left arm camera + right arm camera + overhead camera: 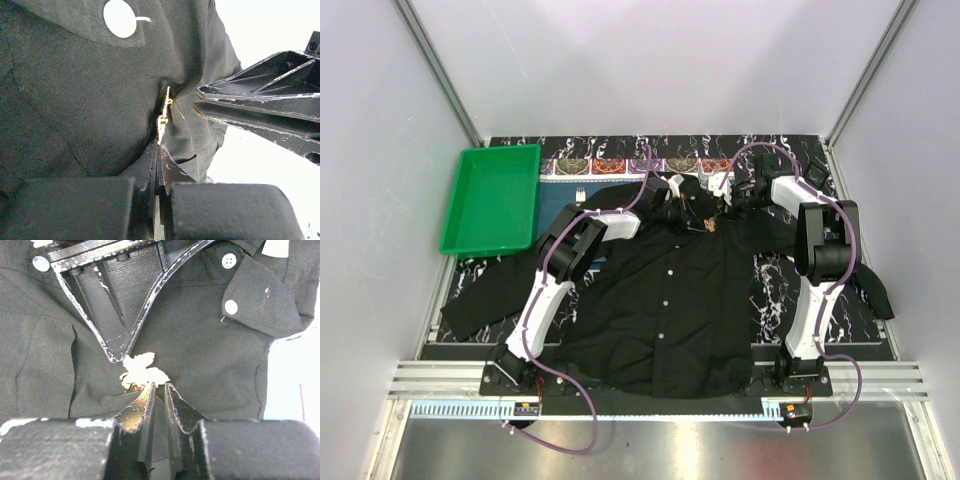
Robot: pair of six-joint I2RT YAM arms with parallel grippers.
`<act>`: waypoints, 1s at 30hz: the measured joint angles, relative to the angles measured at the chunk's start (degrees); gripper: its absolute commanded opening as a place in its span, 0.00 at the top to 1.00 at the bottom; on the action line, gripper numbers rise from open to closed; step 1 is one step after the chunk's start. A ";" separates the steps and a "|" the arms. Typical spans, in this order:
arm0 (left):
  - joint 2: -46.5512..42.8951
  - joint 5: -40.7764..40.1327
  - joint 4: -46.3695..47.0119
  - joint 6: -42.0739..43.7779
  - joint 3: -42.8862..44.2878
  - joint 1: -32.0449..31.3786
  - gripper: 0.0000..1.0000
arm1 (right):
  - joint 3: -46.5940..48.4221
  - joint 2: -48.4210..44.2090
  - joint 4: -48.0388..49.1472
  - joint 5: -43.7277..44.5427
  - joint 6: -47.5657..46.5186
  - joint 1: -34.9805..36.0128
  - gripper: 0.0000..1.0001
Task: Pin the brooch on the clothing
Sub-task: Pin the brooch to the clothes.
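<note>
- Brooch [142, 371]: held on edge at the shirt [215, 355] chest by the left gripper, below the collar.
- Left gripper [158, 167]: fingers closed on the brooch's edge; any pinched cloth not discernible.
- Right gripper [158, 389]: fingers slightly apart, empty, close to the brooch.
- Risk: if unfastened, the brooch could slip off or snag.

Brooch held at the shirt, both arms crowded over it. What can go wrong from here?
1. The right fingers stand slightly apart close to the brooch. Whether its pin is fastened isn't visible, so it may drop off the shirt when the left fingers let go.
2. The left fingers are shut, tips gripping the brooch's edge. Pulling away might drag the cloth and tilt it.
</note>
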 measured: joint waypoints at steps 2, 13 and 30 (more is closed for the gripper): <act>0.00 0.02 0.00 0.00 0.00 0.00 1.00 | 0.28 0.07 0.13 0.00 0.07 0.00 0.80; 0.00 0.02 0.00 0.00 0.00 0.00 1.00 | 0.28 0.63 0.11 -0.31 -0.37 0.57 0.77; 0.00 0.02 0.02 -0.04 0.00 0.00 1.00 | 0.26 0.66 -0.04 -0.31 -1.64 1.40 0.84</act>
